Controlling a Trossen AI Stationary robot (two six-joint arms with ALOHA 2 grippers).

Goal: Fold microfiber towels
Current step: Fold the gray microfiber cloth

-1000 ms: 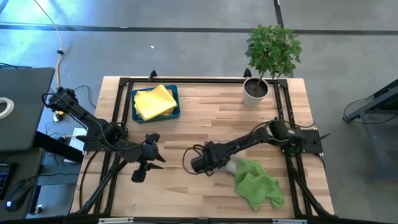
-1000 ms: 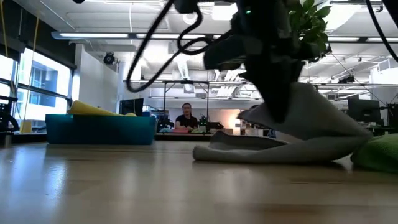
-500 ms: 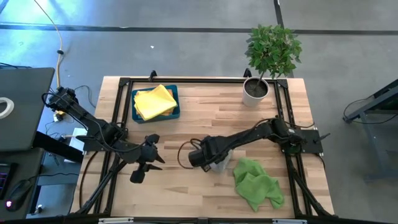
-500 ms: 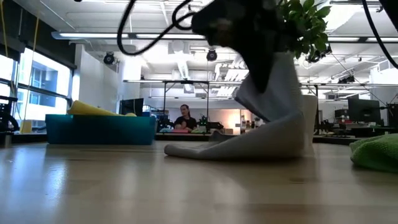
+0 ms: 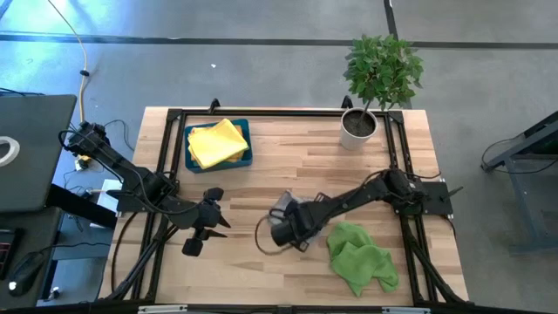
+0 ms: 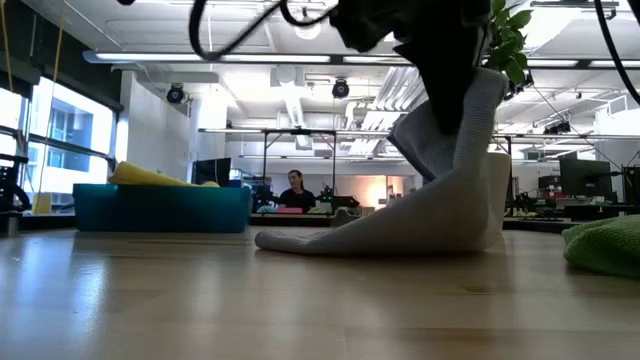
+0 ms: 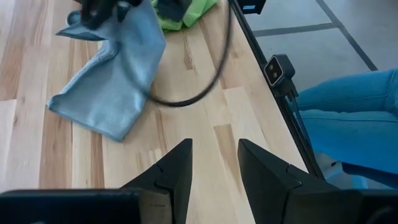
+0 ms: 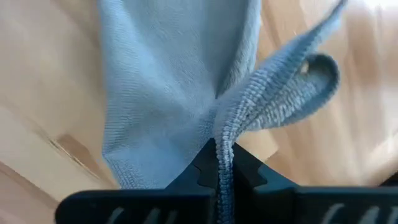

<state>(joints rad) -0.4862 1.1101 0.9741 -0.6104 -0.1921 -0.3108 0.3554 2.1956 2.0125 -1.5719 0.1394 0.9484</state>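
The grey towel [image 6: 420,205] is lifted by one edge near the middle of the tabletop [image 5: 261,170], its upper part raised and its lower part trailing flat on the wood. In the left wrist view the same cloth [image 7: 115,74] looks pale blue-grey and lies spread below the arm that holds it. The right gripper [image 8: 222,171] has its jaws pressed together on a bunched hem of this towel, the fabric pinched between them and fanning out beyond. From above, that gripper [image 5: 286,228] sits at the tabletop's centre, front half, and mostly covers the cloth.

Just beside it, toward the right front corner, a green towel [image 5: 359,257] lies crumpled. A yellow towel [image 5: 216,142] rests folded in the teal tray [image 5: 248,155] at the back left.

The left gripper [image 5: 206,228] waits over the left front of the tabletop, well apart from the cloths, its jaws partly open and empty.

A potted plant [image 5: 377,83] stands at the back right.
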